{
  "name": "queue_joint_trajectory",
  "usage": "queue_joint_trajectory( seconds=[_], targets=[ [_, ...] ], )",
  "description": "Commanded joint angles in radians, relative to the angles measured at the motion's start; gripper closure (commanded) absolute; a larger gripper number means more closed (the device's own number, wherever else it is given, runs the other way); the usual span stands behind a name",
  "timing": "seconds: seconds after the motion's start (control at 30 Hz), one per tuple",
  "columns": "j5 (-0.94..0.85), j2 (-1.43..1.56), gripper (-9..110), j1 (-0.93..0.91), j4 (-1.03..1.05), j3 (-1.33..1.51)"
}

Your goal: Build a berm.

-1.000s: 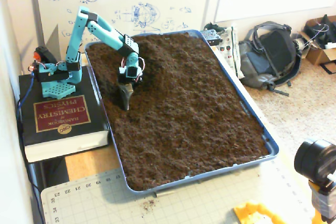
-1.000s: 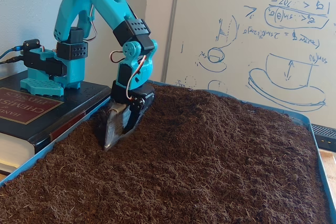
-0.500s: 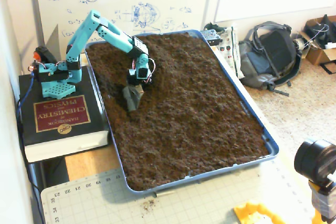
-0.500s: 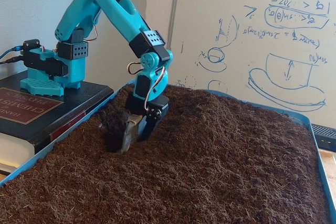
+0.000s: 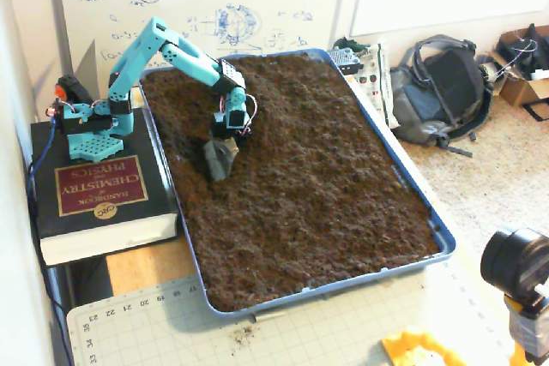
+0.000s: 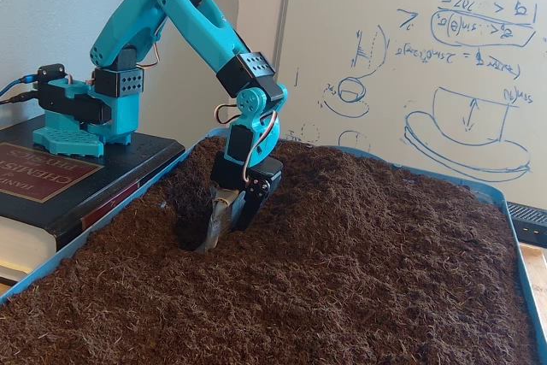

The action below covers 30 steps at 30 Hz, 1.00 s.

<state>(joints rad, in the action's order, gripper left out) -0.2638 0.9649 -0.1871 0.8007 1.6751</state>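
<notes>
The berm (image 6: 342, 181) rises as a low hump of dark soil inside the blue tray (image 5: 412, 190), toward the whiteboard (image 6: 410, 66) end. The gripper (image 6: 214, 232) digs its tip into the soil beside the berm, next to a dug hollow (image 6: 184, 211); whether its fingers are apart is unclear.

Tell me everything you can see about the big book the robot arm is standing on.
The book is a thick hardcover with a black cover and a dark red panel bearing gold lettering, "Handbook of Chemistry and Physics", plus a small gold emblem. Its pale page edges show along the near side. It lies flat just outside the blue tray, against its rim in both fixed views. The teal arm base sits on its far end.
</notes>
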Motion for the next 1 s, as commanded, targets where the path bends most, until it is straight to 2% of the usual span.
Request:
queue_joint_trajectory(
  seconds=[0.0, 0.97],
  targets=[
    [-0.006, 0.123, 101, 0.1, -0.092, -0.368],
    [-0.002, 0.348, 101, 0.133, -0.069, -0.367]
  ],
)
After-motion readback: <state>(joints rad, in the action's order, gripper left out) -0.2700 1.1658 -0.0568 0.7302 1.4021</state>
